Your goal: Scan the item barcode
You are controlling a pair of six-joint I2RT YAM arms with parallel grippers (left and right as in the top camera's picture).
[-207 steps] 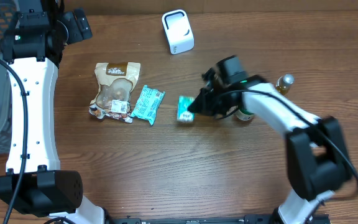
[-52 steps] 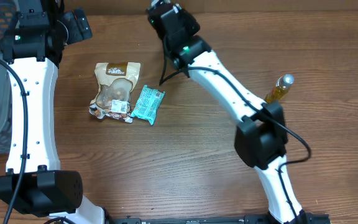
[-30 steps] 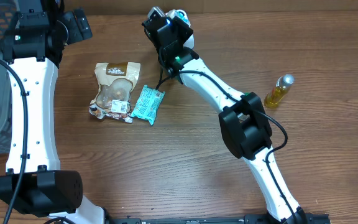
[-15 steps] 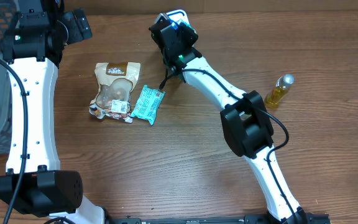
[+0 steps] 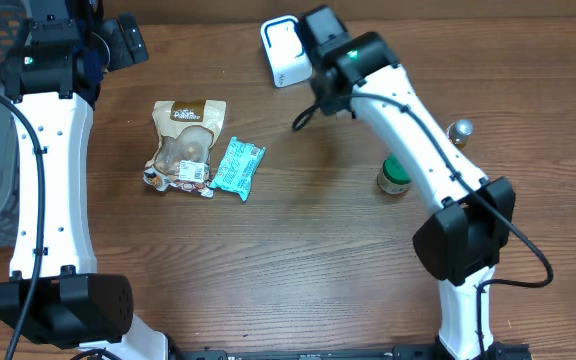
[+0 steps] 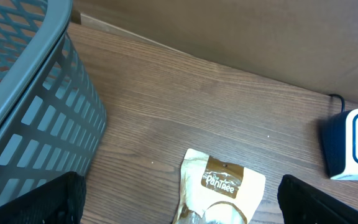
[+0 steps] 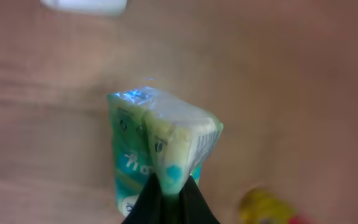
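As R gripper (image 7: 169,198) is pinching the near edge of the green packet (image 7: 160,146), packet stands off its tips above the table, long axis running away from the fingers. White scanner (image 5: 286,50) sits just left & slightly farther. R gripper is much nearer to it; L gripper (image 6: 179,202) is spread wide at far left, well apart.

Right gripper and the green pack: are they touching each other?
Touching. The right wrist view shows the right gripper shut on the lower edge of the green pack, with no gap between them.
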